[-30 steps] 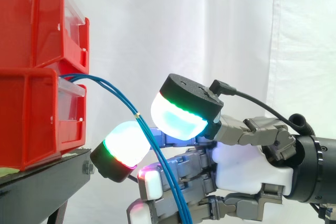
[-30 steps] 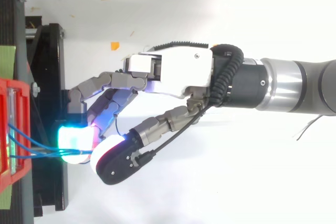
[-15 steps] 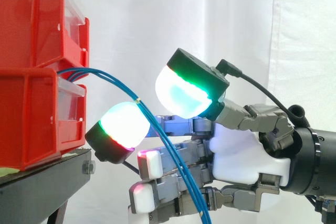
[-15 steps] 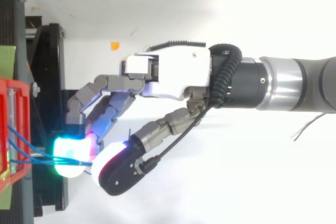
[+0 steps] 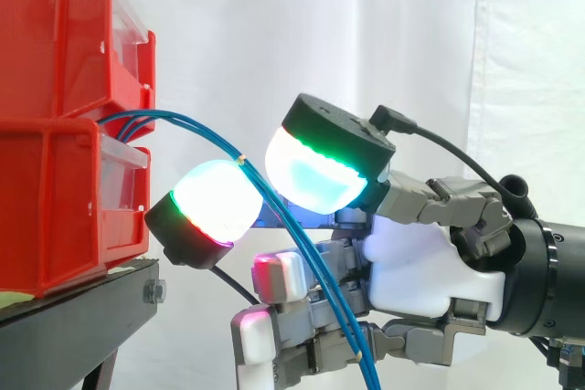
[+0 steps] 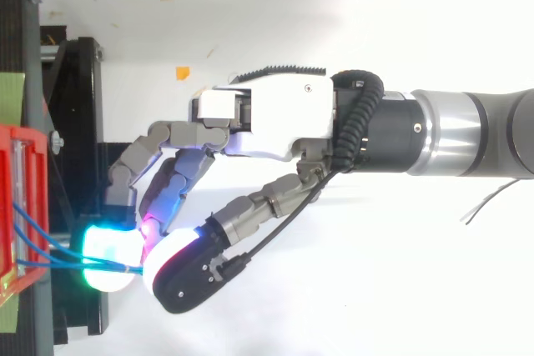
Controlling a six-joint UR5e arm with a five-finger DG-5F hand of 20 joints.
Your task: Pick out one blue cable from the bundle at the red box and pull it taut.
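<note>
Thin blue cables [image 5: 236,158] emerge between stacked red plastic bins [image 5: 55,116] on a black stand [image 5: 82,317] and arch right. The hand [image 5: 430,262] pinches them between glowing pads; how many it grips is unclear. Their lower ends run off the bottom edge.

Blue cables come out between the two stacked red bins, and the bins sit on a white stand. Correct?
Not quite. The stand is black, not white, as the side view shows. The rest holds: the blue cables come out between the two stacked red bins.
</note>
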